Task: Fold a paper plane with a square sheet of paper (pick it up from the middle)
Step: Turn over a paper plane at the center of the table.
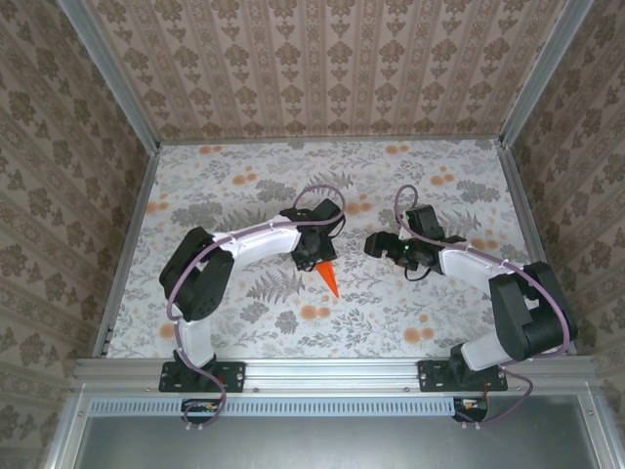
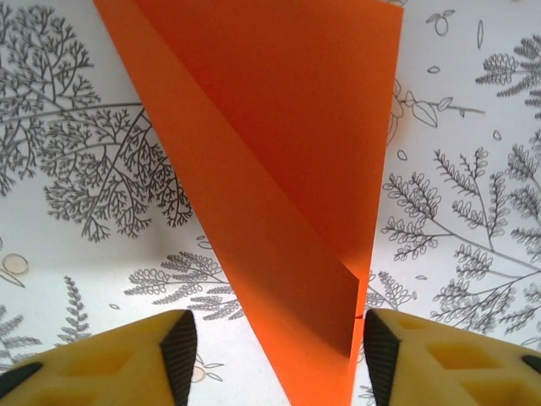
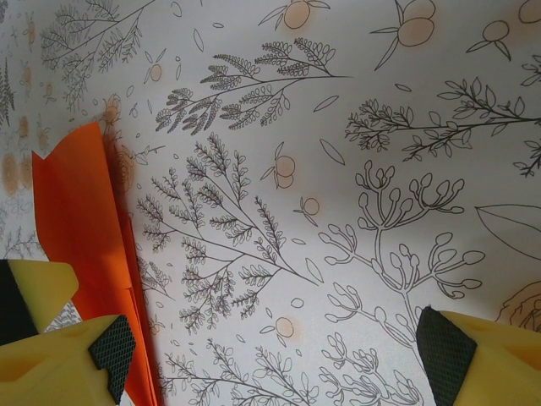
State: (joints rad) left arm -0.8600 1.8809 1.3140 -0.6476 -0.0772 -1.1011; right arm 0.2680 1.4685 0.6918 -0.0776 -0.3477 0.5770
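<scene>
The left tool [image 2: 280, 355] stands apart, straddling the narrow end of the paper plane [image 2: 279, 169] on the counter [image 2: 473, 279], with one pad [image 2: 379, 355] right at the folded edge. Closing lopsided could shove or buckle the loose flap. The right tool [image 3: 279, 351] is apart and empty; its wrist view shows stacked layers beside its left finger, which cannot be made out from overhead

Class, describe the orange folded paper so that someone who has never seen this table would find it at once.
On the flower-printed table, find the left gripper near the middle. Poking out from under it toward the near edge is the paper plane, a narrow sharp-tipped fold. Its solid vivid orange differs from the small pale orange flower prints around it.
</scene>
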